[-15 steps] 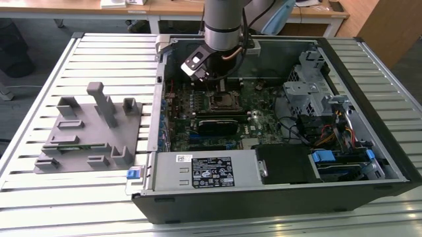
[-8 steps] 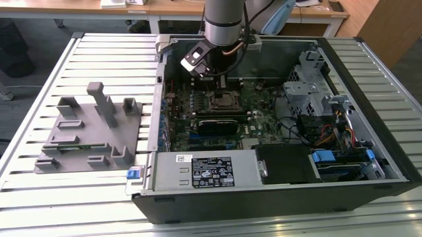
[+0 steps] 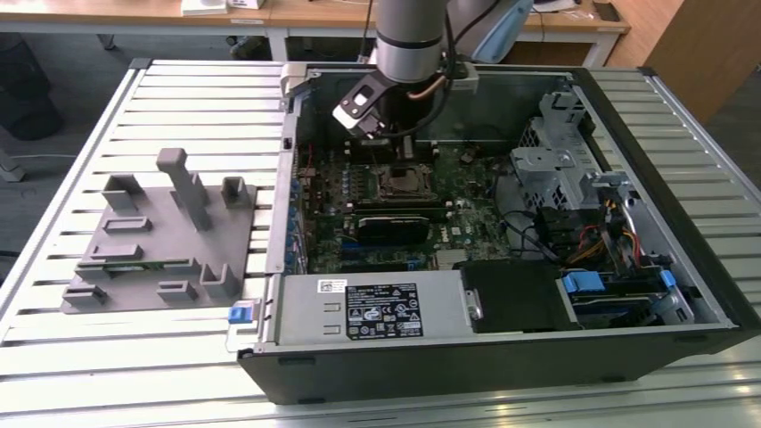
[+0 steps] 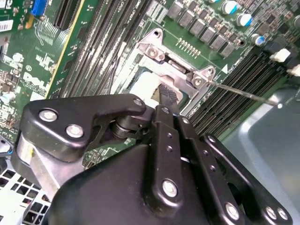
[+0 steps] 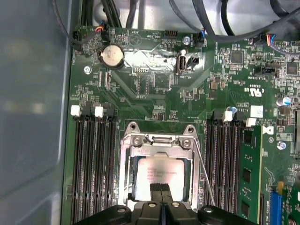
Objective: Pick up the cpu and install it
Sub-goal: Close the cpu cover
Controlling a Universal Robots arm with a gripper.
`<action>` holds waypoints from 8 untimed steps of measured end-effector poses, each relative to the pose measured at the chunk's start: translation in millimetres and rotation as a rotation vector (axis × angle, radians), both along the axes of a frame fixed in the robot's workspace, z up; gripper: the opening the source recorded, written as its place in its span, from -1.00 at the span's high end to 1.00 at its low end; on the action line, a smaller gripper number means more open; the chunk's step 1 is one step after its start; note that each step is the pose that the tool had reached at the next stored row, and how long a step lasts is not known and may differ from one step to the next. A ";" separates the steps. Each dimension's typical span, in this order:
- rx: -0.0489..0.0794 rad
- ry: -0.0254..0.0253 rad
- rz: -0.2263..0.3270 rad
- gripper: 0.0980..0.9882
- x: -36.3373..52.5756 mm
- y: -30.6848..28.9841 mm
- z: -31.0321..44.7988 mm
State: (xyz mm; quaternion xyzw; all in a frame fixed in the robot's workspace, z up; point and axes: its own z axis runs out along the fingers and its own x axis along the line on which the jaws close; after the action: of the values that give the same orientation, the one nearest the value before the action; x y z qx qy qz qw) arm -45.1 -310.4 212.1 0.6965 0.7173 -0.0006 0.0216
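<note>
Over the open computer case (image 3: 500,367), your arm (image 3: 411,36) comes down steeply toward the motherboard (image 5: 154,89). Your gripper (image 5: 161,188) has its fingers pressed together, tips just above the cpu (image 5: 157,171), which lies flat inside the socket frame (image 5: 157,139).

The cpu (image 5: 159,174) showed a smooth, satin silver metal top. Socket frame (image 5: 157,140): bright bare metal. Fingers (image 5: 156,192): matt black. Motherboard (image 5: 154,93): glossy green. Fixture (image 3: 160,241), nine o'clock of the case in the exterior view: matt grey plastic. Counter (image 3: 119,357): ribbed, brushed metal.
</note>
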 end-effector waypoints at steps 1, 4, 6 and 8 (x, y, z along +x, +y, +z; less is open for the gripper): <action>0.000 0.0000 0.000 0.98 0.7 0.0 0.0; 0.000 0.0000 0.000 0.98 3.2 0.0 0.0; 0.000 0.0001 0.000 0.98 4.5 0.0 0.0; 0.000 0.0000 0.000 0.98 5.7 0.0 0.0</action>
State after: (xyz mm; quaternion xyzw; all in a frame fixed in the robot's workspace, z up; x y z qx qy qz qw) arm -39.3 -310.4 212.1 0.6964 0.7173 -0.0006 0.0216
